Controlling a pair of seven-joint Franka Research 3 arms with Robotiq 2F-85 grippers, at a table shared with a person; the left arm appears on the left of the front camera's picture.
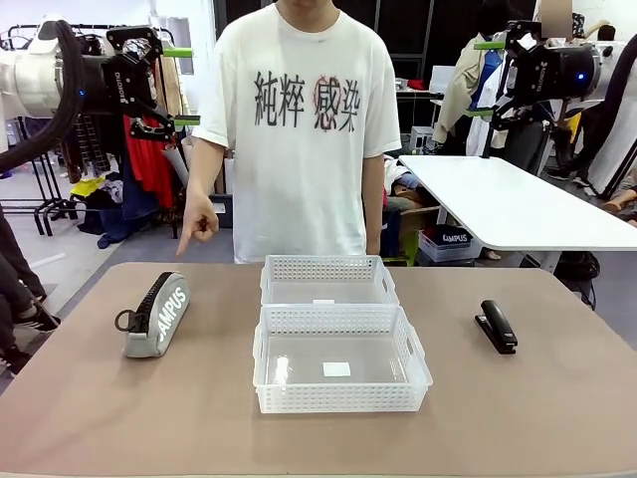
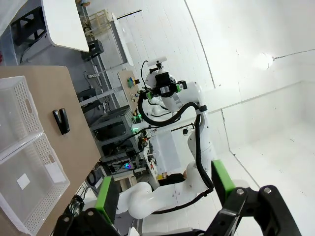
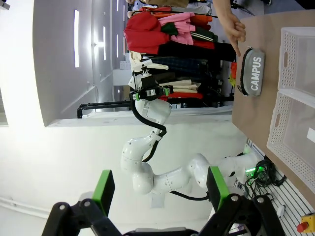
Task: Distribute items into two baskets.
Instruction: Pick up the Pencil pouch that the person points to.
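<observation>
Grey pouch (image 1: 159, 316) by tabletop's (image 1: 119, 418) left edge: likely soft, light; pinch across middle. Black stapler (image 1: 496, 327) near right edge: probably rigid, slick; grip narrow sides. Left end effector (image 1: 181, 86), right end effector (image 1: 484, 78) aloft, spread apart.

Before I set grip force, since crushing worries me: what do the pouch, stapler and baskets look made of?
Pouch: soft grey fabric, matte, printed white lettering. Stapler: black, faint sheen, probably painted metal or plastic. Near basket and far basket: white translucent plastic, smooth, perforated lattice walls.

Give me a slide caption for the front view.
Person points at the pouch; two white baskets mid-table, stapler at right, both robot hands raised and open.
</observation>
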